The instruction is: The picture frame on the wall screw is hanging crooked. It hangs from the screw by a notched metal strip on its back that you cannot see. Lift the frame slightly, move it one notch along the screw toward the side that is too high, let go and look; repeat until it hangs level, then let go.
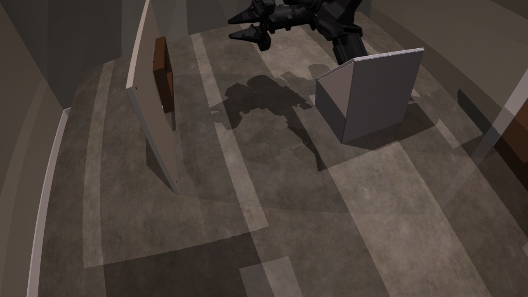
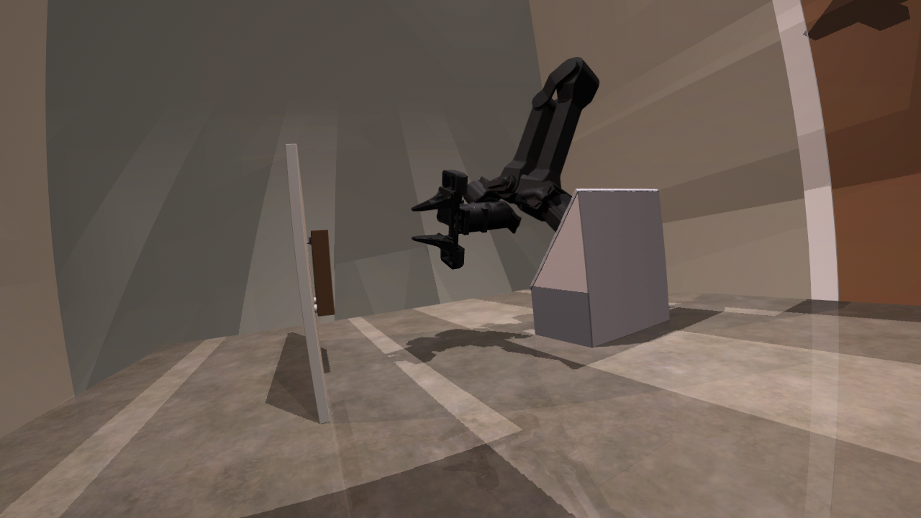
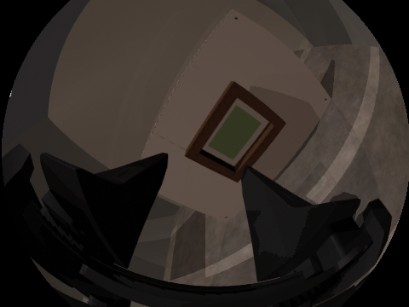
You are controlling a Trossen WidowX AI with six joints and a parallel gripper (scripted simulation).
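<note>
"Where's the picture frame [image 1: 159, 85] [image 2: 323, 273] [image 3: 214, 121]?"

"On the upright, pale panel [image 1: 147, 110] [image 2: 307, 289] [image 3: 192, 94]; it's brown, with a green picture [image 3: 235, 132] inside a pale border; from the side, a narrow gap shows between it and the panel, with a small dark piece [image 2: 309, 240] near its top; I can't tell whether that's the screw."

"And the end effector [image 1: 229, 29] [image 2: 412, 224] [image 3: 206, 166]?"

"A bit over half open, with nothing between its fingers; it points toward the panel, clear of the frame; in the exterior view one finger is above the other, both tips around the height of the frame's upper part or higher."

"Is the frame level?"

"I can't tell; the wrist view is itself tilted and curved, and the other two catch the frame nearly edge-on; one finger's tip just overlaps a corner of it in the wrist view, but the exterior view shows them apart."

"What else stands on the desk [image 1: 387, 184] [image 2: 644, 399] [image 3: 358, 170]?"

"A grey block [image 1: 380, 95] [image 2: 624, 264] with a sloping side facing the panel; the black arm [image 1: 291, 18] [image 2: 566, 129] is partly behind it; the arm's shadow lies between block and panel."
</note>
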